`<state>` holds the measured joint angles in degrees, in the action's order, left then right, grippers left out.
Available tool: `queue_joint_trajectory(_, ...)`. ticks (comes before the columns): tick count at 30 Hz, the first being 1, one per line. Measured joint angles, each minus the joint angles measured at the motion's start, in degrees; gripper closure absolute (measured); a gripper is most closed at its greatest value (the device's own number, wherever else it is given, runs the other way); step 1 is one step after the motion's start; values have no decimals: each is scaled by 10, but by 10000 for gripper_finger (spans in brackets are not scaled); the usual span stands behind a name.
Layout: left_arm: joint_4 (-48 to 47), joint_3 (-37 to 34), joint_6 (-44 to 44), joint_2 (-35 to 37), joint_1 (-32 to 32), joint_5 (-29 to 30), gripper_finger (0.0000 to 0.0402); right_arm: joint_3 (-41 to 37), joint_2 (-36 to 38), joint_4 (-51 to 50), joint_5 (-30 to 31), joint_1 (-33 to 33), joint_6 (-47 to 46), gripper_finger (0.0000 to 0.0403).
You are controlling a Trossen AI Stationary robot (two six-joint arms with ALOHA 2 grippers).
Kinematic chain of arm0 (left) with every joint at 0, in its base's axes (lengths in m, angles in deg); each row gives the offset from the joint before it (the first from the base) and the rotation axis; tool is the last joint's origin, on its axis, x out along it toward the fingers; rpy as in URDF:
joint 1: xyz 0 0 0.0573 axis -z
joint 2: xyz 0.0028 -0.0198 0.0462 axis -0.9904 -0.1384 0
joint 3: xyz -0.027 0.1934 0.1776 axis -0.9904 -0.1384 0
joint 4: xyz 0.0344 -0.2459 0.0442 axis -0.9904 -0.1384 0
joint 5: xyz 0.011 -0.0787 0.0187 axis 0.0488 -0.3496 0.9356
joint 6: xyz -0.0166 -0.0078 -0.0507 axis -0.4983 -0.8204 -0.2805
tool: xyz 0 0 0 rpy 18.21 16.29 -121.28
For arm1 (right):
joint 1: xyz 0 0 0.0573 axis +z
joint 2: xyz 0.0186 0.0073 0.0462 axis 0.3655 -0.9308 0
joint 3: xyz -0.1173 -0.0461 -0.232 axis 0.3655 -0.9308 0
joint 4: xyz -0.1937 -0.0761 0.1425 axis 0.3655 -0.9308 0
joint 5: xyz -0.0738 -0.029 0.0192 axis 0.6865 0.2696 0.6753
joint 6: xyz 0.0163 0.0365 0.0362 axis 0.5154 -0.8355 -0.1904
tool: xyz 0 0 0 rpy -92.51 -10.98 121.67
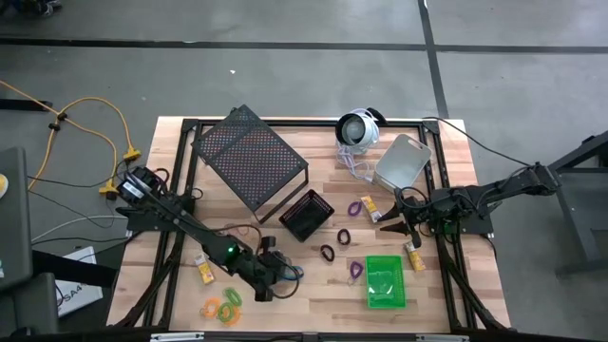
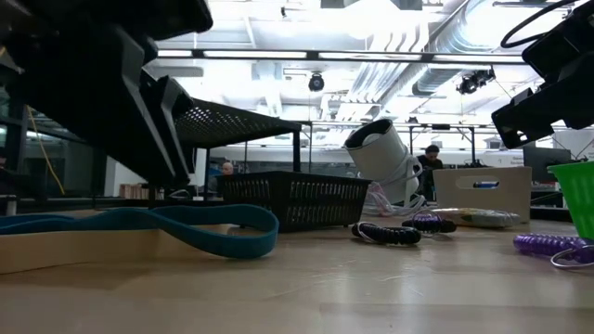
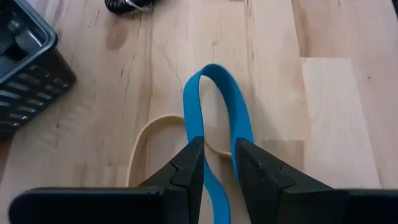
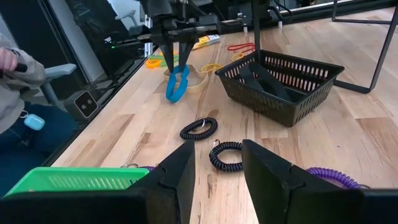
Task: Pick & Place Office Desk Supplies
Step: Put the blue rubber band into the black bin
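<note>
My left gripper (image 3: 217, 165) is near the table's front left, part open over a blue elastic loop (image 3: 214, 99). A beige loop (image 3: 146, 134) lies on the wood under it. Orange and green loops (image 1: 223, 306) lie by the front edge. Black coils (image 4: 199, 129) and purple loops (image 1: 355, 207) lie mid-table near the black bin (image 1: 306, 217). The green bin (image 1: 385, 282) stands at the front right and the grey bin (image 1: 404, 161) at the far right. Small yellow pieces (image 1: 203, 271) lie about. My right gripper (image 4: 217, 168) hangs open above the right side, holding nothing. My left gripper holds its two fingers apart above the blue loop, not yet pinching it. The fingers slant down from above toward the loop. The loop lies below the fingertips (image 4: 177, 68), and its far rounded end (image 3: 214, 70) rests on the table.
A large black mesh rack (image 1: 252, 157) stands at the far left. A round white-and-black device with a cord (image 1: 357, 128) sits at the far middle. A seated person (image 4: 15, 68) shows beyond the table's front edge in the right wrist view.
</note>
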<state>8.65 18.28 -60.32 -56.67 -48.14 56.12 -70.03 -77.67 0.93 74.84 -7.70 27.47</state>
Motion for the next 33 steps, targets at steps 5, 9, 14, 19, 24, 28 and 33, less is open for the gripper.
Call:
queue_joint_trajectory(5, 0, 0, -8, -8, 0, 0, 314, 0, 0, 0, 0, 0, 0, 283)
queue_joint_trajectory(9, 3, 0, -9, -15, -1, -7, 314, 0, 0, 0, 0, 0, 0, 283)
queue_joint_trajectory(14, 5, 0, -16, -24, -5, -9, 314, 0, 0, 0, 0, 0, 0, 283)
queue_joint_trajectory(19, 5, 0, -22, -28, -9, -8, 314, 0, 0, 0, 0, 0, 0, 283)
queue_joint_trajectory(24, 6, 0, -23, -29, -13, -8, 314, 0, 0, 0, 0, 0, 0, 283)
queue_joint_trajectory(28, 7, 0, -23, -29, -13, -7, 314, 0, 0, 0, 0, 0, 0, 283)
queue_joint_trajectory(33, 6, 0, -23, -29, -13, -7, 314, 0, 0, 0, 0, 0, 0, 283)
